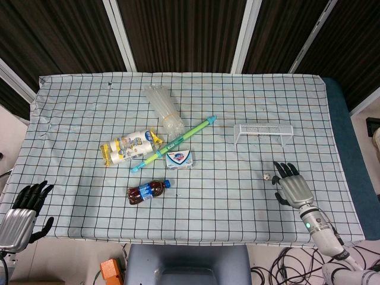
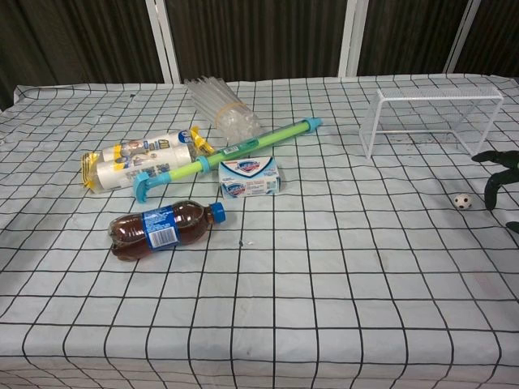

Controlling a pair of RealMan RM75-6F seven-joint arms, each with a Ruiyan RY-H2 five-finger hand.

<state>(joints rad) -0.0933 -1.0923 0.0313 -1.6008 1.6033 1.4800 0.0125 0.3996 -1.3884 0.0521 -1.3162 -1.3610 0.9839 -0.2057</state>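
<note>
- From the head view, my right hand [image 1: 292,185] rests on the checked tablecloth [image 1: 237,202] with fingers spread and holding nothing; the tiny toy soccer ball [image 1: 267,176] lies just beside its fingertips, not touching.
- My left hand [image 1: 22,215] hangs off the table's near-left corner, fingers loosely apart, empty.
- I judge the ball light, hard and quick to roll; a pinch across its middle, thumb against a finger, looks safest.
- Beyond it stands the white wire goal [image 1: 265,132], well apart.
- From the chest view, only dark fingertips of the right hand [image 2: 500,174] show at the edge, the ball [image 2: 462,201] just beside them and the goal [image 2: 430,117] behind.
- Leftward, well apart, lie a cola bottle [image 2: 160,228], soap box [image 2: 250,177], green water squirter [image 2: 223,156], wrapped rolls [image 2: 138,156] and clear plastic tubes; nothing blocks the ball.
</note>
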